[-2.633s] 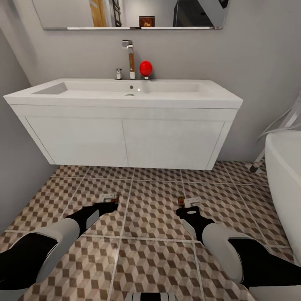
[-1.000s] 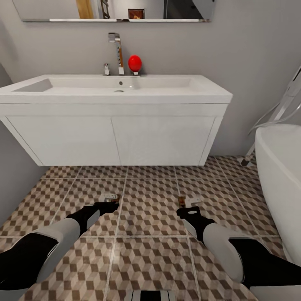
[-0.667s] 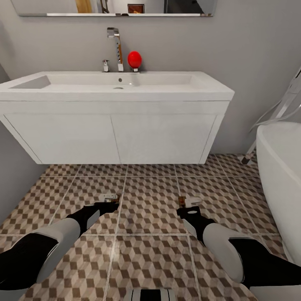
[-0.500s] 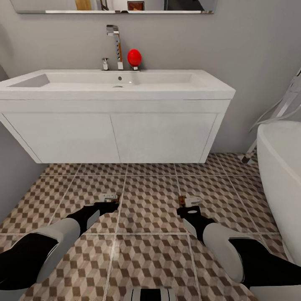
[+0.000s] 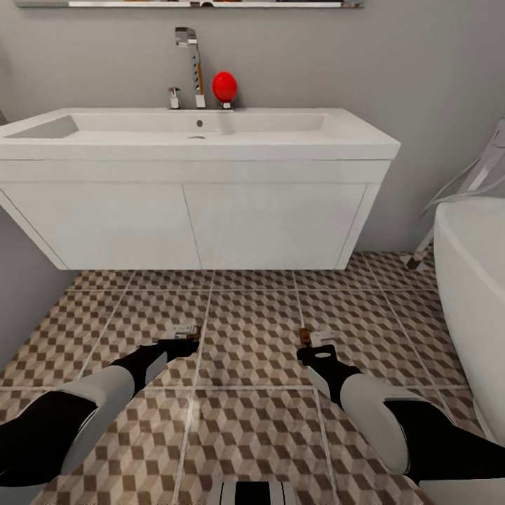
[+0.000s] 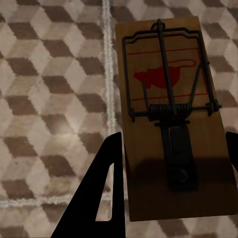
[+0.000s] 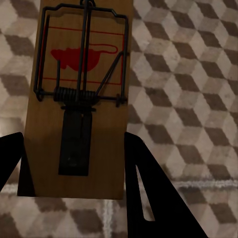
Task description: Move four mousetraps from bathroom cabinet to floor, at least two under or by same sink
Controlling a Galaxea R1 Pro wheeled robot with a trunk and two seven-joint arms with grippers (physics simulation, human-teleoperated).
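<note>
Each of my grippers holds one mousetrap well above the bathroom floor (image 5: 252, 421), in front of the white wall-hung sink (image 5: 203, 151). My left gripper (image 5: 184, 338) (image 6: 171, 168) is shut on a wooden mousetrap (image 6: 171, 119) with a wire spring and a red mouse print; its fingers (image 6: 106, 188) press the trap's long edges. My right gripper (image 5: 313, 345) (image 7: 74, 168) is shut on a second mousetrap (image 7: 79, 99) in the same way. In the head view the traps (image 5: 186, 328) (image 5: 306, 337) poke out past the fingertips. The cabinet is out of view.
The sink's vanity hangs clear of the floor, with tiles running under it. On its top stand a tall faucet (image 5: 188, 49) and a red round object (image 5: 224, 86). A white bathtub (image 5: 477, 280) borders the right side, and a grey wall (image 5: 21, 294) closes the left.
The whole head picture has shifted: the sink looks larger and nearer and the mirror has slid off the top, so the camera moved. Arms and traps keep their pose.
</note>
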